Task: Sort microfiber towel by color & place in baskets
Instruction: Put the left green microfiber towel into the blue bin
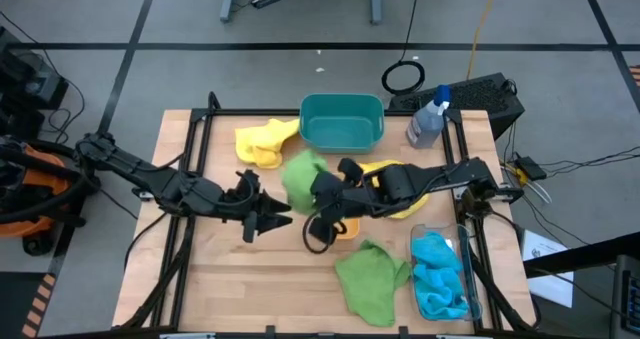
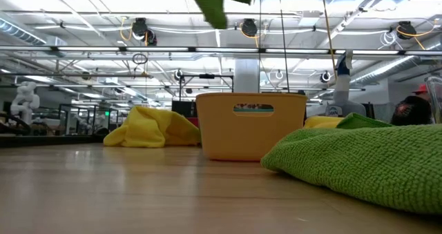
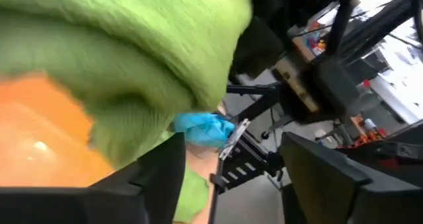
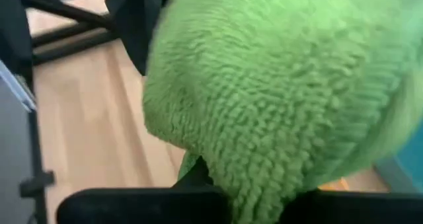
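Right claw (image 1: 318, 191) is clamped on a green towel (image 1: 302, 174), holding it in the air over mid-desk, roughly above the orange basket (image 2: 251, 124), which the high view mostly hides under the arm; right wrist view is filled with the green pile (image 4: 277, 92). Left claw (image 1: 268, 219) sits just beside it on the left, high over the desk (image 1: 240, 279), fingers spread, holding nothing. Progress, judging from layout: both blue towels (image 1: 438, 274) look to be in the clear basket (image 1: 462, 241) at the front right corner, so blue looks done. Teal basket (image 1: 342, 120) at the back edge looks empty. One yellow towel (image 1: 262, 142) lies on the desk touching the teal basket's left side; the second yellow towel (image 1: 405, 205) is partly under the right arm, still on the desk as far as I can tell. Second green towel (image 1: 368, 279) lies flat on the desk at the front, just left of the clear basket. So roughly a third sorted: one green in transit, one green and both yellows left. Can't tell yet which basket the green is meant for; orange seems likely given the hover position.
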Motion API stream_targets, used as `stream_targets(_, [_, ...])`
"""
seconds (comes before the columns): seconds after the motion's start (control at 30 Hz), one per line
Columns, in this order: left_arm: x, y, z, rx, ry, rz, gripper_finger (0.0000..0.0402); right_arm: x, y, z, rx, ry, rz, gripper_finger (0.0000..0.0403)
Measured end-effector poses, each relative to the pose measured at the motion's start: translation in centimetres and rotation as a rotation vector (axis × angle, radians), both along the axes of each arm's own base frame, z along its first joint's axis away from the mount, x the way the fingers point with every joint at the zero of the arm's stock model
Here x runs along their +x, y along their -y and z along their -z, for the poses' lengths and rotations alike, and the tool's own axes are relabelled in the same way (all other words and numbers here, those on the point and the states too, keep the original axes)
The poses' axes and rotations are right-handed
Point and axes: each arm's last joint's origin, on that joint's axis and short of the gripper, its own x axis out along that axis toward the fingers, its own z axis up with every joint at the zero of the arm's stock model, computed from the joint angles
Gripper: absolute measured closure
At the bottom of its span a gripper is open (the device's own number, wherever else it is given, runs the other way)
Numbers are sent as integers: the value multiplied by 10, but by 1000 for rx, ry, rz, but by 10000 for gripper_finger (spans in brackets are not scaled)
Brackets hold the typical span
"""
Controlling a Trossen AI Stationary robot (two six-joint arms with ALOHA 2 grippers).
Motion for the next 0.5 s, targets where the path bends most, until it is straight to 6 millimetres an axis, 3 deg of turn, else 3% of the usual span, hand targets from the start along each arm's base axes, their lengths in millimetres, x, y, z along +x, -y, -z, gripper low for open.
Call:
stream_targets(0.23, [2,-23,9,38,-102,-92,110,-11,47,-24,-98,-10,3,397])
stream_targets(0.5, [4,-67,12,42,-169,-241,109,-30,134,-41,-228,-75,73,397])
